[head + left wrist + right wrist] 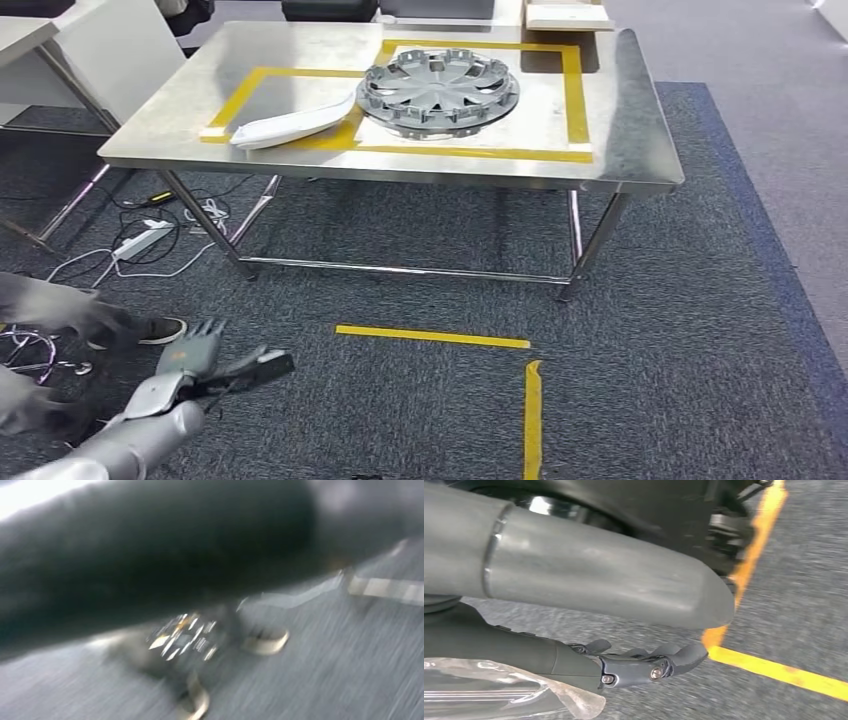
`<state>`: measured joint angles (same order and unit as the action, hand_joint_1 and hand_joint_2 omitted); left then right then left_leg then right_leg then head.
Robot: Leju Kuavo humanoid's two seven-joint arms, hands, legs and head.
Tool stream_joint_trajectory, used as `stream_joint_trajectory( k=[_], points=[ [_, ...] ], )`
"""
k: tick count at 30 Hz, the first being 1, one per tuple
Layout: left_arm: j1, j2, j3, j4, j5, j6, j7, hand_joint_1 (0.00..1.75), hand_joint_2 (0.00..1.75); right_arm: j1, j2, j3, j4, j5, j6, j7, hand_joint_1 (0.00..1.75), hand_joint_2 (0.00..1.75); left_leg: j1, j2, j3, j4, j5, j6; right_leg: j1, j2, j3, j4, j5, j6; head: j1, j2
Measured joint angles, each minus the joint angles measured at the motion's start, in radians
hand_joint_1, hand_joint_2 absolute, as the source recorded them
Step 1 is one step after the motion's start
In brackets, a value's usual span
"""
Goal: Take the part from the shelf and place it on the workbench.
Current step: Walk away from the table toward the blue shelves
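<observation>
The steel workbench (640, 150) stands ahead, marked with a yellow tape rectangle. Inside the rectangle lies a grey wheel cover (438, 92), with a white curved part (295, 125) beside it across the tape line. My left hand (205, 360) is low at the left over the carpet, fingers spread and holding nothing. In the right wrist view my right hand (644, 665) hangs over the carpet, its dark fingers (674, 659) stretched out and its thumb apart from them. A crumpled clear plastic film (499, 692) shows behind the fingers, not between them and the thumb.
Cables and a power strip (145, 240) lie under the table's left end. A person's shoe (160, 330) and blurred leg are close to my left arm. Yellow tape marks (435, 337) cross the dark carpet ahead. The left wrist view is motion-blurred.
</observation>
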<state>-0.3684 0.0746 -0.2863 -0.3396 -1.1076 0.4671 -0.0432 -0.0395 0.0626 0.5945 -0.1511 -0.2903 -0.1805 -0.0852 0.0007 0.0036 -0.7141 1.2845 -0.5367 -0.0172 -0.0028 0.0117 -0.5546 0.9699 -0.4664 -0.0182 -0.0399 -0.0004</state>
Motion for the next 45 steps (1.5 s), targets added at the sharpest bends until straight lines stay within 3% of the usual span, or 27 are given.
stream_joint_trajectory(
  k=[2, 4, 5, 7, 9, 11, 13, 14, 15, 17, 19, 21, 23, 25, 27, 29, 30, 32, 34, 35, 36, 38, 39, 40, 42, 44, 45],
  points=[
    [0.052, -0.004, 0.026, 0.005, 0.060, 0.002, -0.010, 0.00, 0.00, 0.005, 0.000, 0.006, 0.000, -0.002, -0.003, 0.005, 0.00, 0.00, 0.002, 0.000, 0.070, -0.080, 0.048, 0.000, 0.000, -0.002, -0.022, 0.007, 0.011, 0.006, 0.000, 0.000],
    [0.085, -0.014, 0.076, 0.009, 0.172, 0.000, -0.031, 0.00, 0.00, 0.005, 0.000, 0.008, 0.000, -0.012, -0.008, 0.009, 0.00, 0.00, 0.001, 0.002, 0.160, -0.214, 0.054, 0.005, 0.003, -0.011, -0.040, 0.020, 0.017, 0.014, 0.000, 0.000],
    [0.102, -0.025, 0.117, 0.012, 0.239, 0.001, -0.048, 0.00, 0.00, 0.005, 0.000, 0.008, 0.000, -0.019, -0.014, 0.011, 0.00, 0.00, 0.000, 0.002, 0.187, -0.259, 0.043, 0.011, 0.005, -0.016, -0.045, 0.026, 0.019, 0.017, 0.000, 0.000],
    [0.149, -0.055, 0.220, 0.027, 0.375, -0.002, -0.080, 0.00, 0.00, 0.009, 0.001, 0.008, 0.000, -0.035, -0.032, 0.015, 0.00, 0.00, -0.004, 0.001, 0.200, -0.290, 0.028, 0.026, 0.004, -0.023, -0.048, 0.030, 0.023, 0.026, 0.001, 0.000],
    [0.208, -0.090, 0.322, 0.052, 0.470, -0.033, -0.066, 0.00, 0.00, 0.015, 0.003, 0.007, 0.000, -0.047, -0.047, 0.019, 0.00, 0.00, -0.004, -0.002, 0.199, -0.297, 0.035, 0.040, 0.001, -0.023, -0.059, 0.047, 0.008, 0.038, 0.002, 0.000],
    [0.263, -0.127, 0.392, 0.081, 0.473, -0.089, 0.004, 0.00, 0.00, 0.022, 0.005, 0.008, 0.001, -0.045, -0.053, 0.024, 0.00, 0.00, -0.002, -0.007, 0.194, -0.300, 0.045, 0.053, -0.001, -0.019, -0.096, 0.131, -0.054, 0.047, 0.003, 0.000],
    [0.311, -0.164, 0.406, 0.107, 0.393, -0.165, 0.105, 0.00, 0.00, 0.025, 0.006, 0.018, 0.002, -0.011, -0.047, 0.031, 0.00, 0.00, -0.004, -0.015, 0.186, -0.298, 0.051, 0.059, -0.002, -0.017, -0.145, 0.262, -0.124, 0.052, 0.004, 0.000],
    [0.333, -0.180, 0.399, 0.117, 0.346, -0.203, 0.150, 0.00, 0.00, 0.025, 0.006, 0.028, 0.002, 0.012, -0.041, 0.035, 0.00, 0.00, -0.005, -0.020, 0.182, -0.297, 0.053, 0.060, -0.002, -0.016, -0.158, 0.304, -0.139, 0.054, 0.003, 0.000],
    [0.351, -0.196, 0.389, 0.125, 0.307, -0.234, 0.181, 0.00, 0.00, 0.026, 0.006, 0.041, 0.002, 0.032, -0.035, 0.038, 0.00, 0.00, -0.006, -0.028, 0.180, -0.296, 0.055, 0.059, -0.001, -0.015, -0.154, 0.311, -0.134, 0.053, 0.003, 0.000],
    [0.370, -0.219, 0.369, 0.134, 0.265, -0.265, 0.206, 0.00, 0.00, 0.026, 0.006, 0.064, 0.003, 0.052, -0.026, 0.040, 0.00, 0.00, -0.006, -0.049, 0.178, -0.295, 0.057, 0.057, -0.002, 0.000, -0.086, 0.208, -0.081, 0.048, 0.004, 0.000],
    [0.373, -0.233, 0.356, 0.138, 0.254, -0.275, 0.211, 0.00, 0.00, 0.025, 0.006, 0.079, 0.003, 0.057, -0.024, 0.041, 0.00, 0.00, -0.007, -0.072, 0.175, -0.292, 0.060, 0.051, -0.005, 0.041, -0.004, 0.071, -0.041, 0.040, 0.003, 0.000],
    [0.372, -0.239, 0.346, 0.142, 0.252, -0.280, 0.211, 0.00, 0.00, 0.024, 0.006, 0.090, 0.005, 0.060, -0.022, 0.041, 0.00, 0.00, -0.006, -0.093, 0.168, -0.288, 0.065, 0.041, -0.006, 0.062, 0.028, 0.020, -0.037, 0.036, 0.003, 0.000],
    [0.375, -0.242, 0.340, 0.146, 0.252, -0.282, 0.211, 0.00, 0.00, 0.024, 0.006, 0.097, 0.005, 0.060, -0.021, 0.042, 0.00, 0.00, -0.003, -0.107, 0.160, -0.285, 0.067, 0.030, -0.006, 0.042, 0.031, 0.014, -0.031, 0.030, 0.002, 0.000],
    [0.377, -0.243, 0.336, 0.150, 0.251, -0.283, 0.211, 0.00, 0.00, 0.024, 0.006, 0.101, 0.006, 0.060, -0.021, 0.042, 0.00, 0.00, -0.003, -0.076, 0.143, -0.248, 0.038, 0.019, -0.008, 0.017, 0.031, 0.008, -0.026, 0.019, -0.002, 0.000],
    [0.375, -0.244, 0.333, 0.150, 0.246, -0.272, 0.201, 0.00, 0.00, 0.025, 0.006, 0.104, 0.007, 0.058, -0.019, 0.041, 0.00, 0.00, -0.002, -0.031, 0.094, -0.135, -0.031, 0.008, -0.008, -0.010, 0.031, 0.005, -0.024, 0.012, -0.007, 0.000],
    [0.374, -0.245, 0.326, 0.150, 0.226, -0.243, 0.180, 0.00, 0.00, 0.027, 0.006, 0.109, 0.008, 0.068, -0.016, 0.044, 0.00, 0.00, 0.002, -0.018, 0.046, -0.018, -0.079, 0.000, -0.007, -0.041, 0.029, 0.006, -0.025, 0.011, -0.008, 0.000],
    [0.374, -0.245, 0.319, 0.150, 0.207, -0.225, 0.170, 0.00, 0.00, 0.025, 0.006, 0.116, 0.008, 0.084, -0.015, 0.048, 0.00, 0.00, 0.004, -0.015, 0.042, -0.001, -0.077, -0.002, -0.007, -0.055, 0.029, 0.007, -0.026, 0.011, -0.008, 0.000],
    [0.369, -0.243, 0.295, 0.150, 0.157, -0.201, 0.156, 0.00, 0.00, 0.018, 0.006, 0.145, 0.008, 0.141, -0.013, 0.064, 0.00, 0.00, 0.006, -0.002, 0.089, -0.082, -0.022, -0.004, -0.007, -0.079, 0.030, 0.008, -0.027, 0.012, -0.008, 0.000],
    [0.351, -0.239, 0.268, 0.150, 0.123, -0.211, 0.149, 0.00, 0.00, 0.007, 0.006, 0.187, 0.008, 0.201, -0.009, 0.095, 0.00, 0.00, 0.003, 0.039, 0.157, -0.220, 0.033, 0.002, -0.003, -0.099, 0.031, 0.011, -0.029, 0.018, -0.009, 0.000],
    [0.339, -0.237, 0.258, 0.150, 0.116, -0.231, 0.145, 0.00, 0.00, 0.002, 0.007, 0.208, 0.008, 0.218, -0.005, 0.113, 0.00, 0.00, 0.000, 0.055, 0.176, -0.262, 0.045, 0.007, 0.000, -0.110, 0.030, 0.013, -0.030, 0.022, -0.008, 0.000],
    [0.326, -0.233, 0.250, 0.150, 0.112, -0.256, 0.143, 0.00, 0.44, -0.003, 0.007, 0.225, 0.008, 0.227, 0.001, 0.129, 0.00, 0.00, -0.003, 0.062, 0.181, -0.281, 0.047, 0.014, 0.003, -0.121, 0.029, 0.014, -0.030, 0.027, -0.007, 0.000],
    [0.311, -0.225, 0.236, 0.150, 0.102, -0.288, 0.140, 0.00, 1.31, -0.012, 0.010, 0.252, 0.007, 0.232, 0.011, 0.148, 0.00, 0.00, -0.005, 0.044, 0.174, -0.284, 0.051, 0.029, 0.003, -0.137, 0.029, 0.016, -0.031, 0.038, -0.006, 0.000],
    [0.308, -0.222, 0.230, 0.150, 0.098, -0.286, 0.140, 0.00, 1.75, -0.016, 0.011, 0.261, 0.007, 0.231, 0.013, 0.149, 0.00, 0.00, -0.004, 0.036, 0.173, -0.286, 0.054, 0.035, 0.001, -0.123, 0.025, 0.023, -0.039, 0.044, -0.005, 0.000],
    [0.307, -0.220, 0.226, 0.150, 0.100, -0.272, 0.140, 0.00, 1.75, -0.019, 0.013, 0.267, 0.006, 0.226, 0.013, 0.146, 0.00, 0.00, -0.002, 0.028, 0.172, -0.288, 0.057, 0.042, -0.001, -0.099, 0.016, 0.043, -0.055, 0.049, -0.004, 0.000],
    [0.305, -0.221, 0.224, 0.149, 0.119, -0.232, 0.138, 0.00, 1.75, -0.019, 0.014, 0.272, 0.005, 0.210, 0.014, 0.137, 0.00, 0.00, 0.001, 0.009, 0.168, -0.290, 0.063, 0.052, -0.005, -0.038, -0.031, 0.148, -0.118, 0.056, 0.001, 0.000],
    [0.310, -0.227, 0.228, 0.149, 0.148, -0.198, 0.140, 0.00, 1.75, -0.011, 0.014, 0.272, 0.005, 0.196, 0.018, 0.136, 0.00, 0.00, -0.002, -0.016, 0.164, -0.290, 0.066, 0.058, -0.005, -0.018, -0.090, 0.277, -0.170, 0.056, 0.002, 0.000],
    [0.315, -0.230, 0.234, 0.150, 0.164, -0.191, 0.146, 0.00, 1.75, -0.008, 0.014, 0.271, 0.005, 0.191, 0.019, 0.137, 0.00, 0.00, -0.003, -0.029, 0.163, -0.289, 0.067, 0.059, -0.005, -0.015, -0.104, 0.304, -0.171, 0.055, 0.002, 0.000]
  ],
)
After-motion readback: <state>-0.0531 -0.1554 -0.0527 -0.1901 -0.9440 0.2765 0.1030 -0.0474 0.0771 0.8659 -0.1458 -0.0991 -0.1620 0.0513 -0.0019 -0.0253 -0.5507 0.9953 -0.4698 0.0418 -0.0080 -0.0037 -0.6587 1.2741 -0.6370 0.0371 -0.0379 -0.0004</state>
